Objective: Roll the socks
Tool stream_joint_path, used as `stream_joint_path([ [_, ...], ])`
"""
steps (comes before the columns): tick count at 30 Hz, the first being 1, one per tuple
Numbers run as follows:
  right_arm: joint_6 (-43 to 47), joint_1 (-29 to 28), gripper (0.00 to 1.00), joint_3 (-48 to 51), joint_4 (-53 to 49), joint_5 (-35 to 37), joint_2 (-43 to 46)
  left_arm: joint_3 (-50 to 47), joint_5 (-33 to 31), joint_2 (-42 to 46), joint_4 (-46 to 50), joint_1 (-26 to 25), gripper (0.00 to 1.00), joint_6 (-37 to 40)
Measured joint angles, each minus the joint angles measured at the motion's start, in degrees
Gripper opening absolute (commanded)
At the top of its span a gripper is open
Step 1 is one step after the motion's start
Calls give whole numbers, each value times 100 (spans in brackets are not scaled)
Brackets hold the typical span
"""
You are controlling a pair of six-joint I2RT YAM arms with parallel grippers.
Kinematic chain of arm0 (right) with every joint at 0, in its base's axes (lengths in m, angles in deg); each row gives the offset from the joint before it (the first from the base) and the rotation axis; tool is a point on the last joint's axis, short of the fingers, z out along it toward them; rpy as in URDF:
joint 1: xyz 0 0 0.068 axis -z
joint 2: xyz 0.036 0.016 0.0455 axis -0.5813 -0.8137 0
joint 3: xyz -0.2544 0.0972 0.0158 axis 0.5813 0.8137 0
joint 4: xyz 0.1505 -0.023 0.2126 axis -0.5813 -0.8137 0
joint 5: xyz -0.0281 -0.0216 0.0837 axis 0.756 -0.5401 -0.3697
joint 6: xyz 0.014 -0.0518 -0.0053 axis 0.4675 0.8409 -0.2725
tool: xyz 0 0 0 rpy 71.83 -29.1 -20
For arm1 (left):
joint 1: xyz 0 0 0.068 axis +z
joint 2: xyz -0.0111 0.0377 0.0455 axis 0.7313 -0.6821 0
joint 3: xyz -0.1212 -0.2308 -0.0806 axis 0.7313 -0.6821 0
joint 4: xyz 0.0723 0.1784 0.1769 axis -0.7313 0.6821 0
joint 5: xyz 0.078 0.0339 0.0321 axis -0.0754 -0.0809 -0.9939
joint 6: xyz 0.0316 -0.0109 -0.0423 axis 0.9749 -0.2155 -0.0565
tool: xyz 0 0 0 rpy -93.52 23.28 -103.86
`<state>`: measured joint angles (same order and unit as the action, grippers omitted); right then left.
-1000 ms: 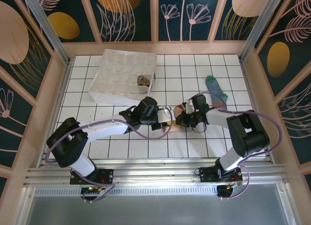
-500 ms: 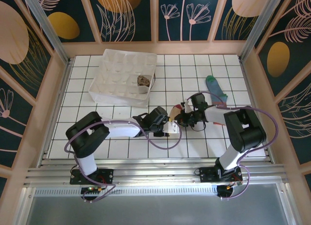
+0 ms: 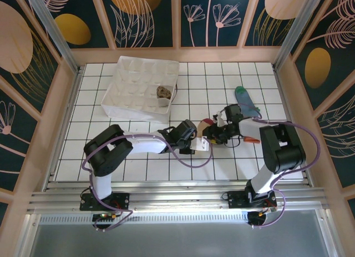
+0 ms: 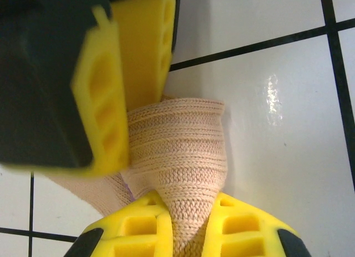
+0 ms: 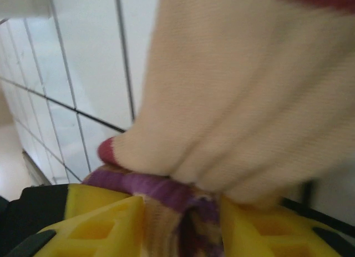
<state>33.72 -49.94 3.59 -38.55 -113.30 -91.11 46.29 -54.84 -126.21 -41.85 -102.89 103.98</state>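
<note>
Left pincer [image 4: 186, 213] clamps the bunched beige, red-toed sock [image 4: 183, 140]; its purple cuff [image 5: 166, 193] lies between right pincer's [image 5: 183, 221] fingers [image 5: 105, 223], grip unclear.

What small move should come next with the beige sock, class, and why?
Probably the right gripper should draw the striped cuff a little way over the bunched fabric. The left gripper is pinched shut on the beige sock, gathering it into a bundle, and the cuff sits between the right one's jaws, so the bundle looks ready to be wrapped.
</note>
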Motion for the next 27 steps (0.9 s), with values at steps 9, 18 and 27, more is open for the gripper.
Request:
stream_joint_path([
  [9,278,22,29,-1213,-1237,1185,-710,-111,63,39,-144,0,0,-173],
  [18,551,-442,4,-2203,-1858,1331,-1451,-446,219,378,-83,7,0,-225],
  [27,872,-643,6,-2387,-1617,1023,-1679,-59,824,345,669,57,0,-184],
])
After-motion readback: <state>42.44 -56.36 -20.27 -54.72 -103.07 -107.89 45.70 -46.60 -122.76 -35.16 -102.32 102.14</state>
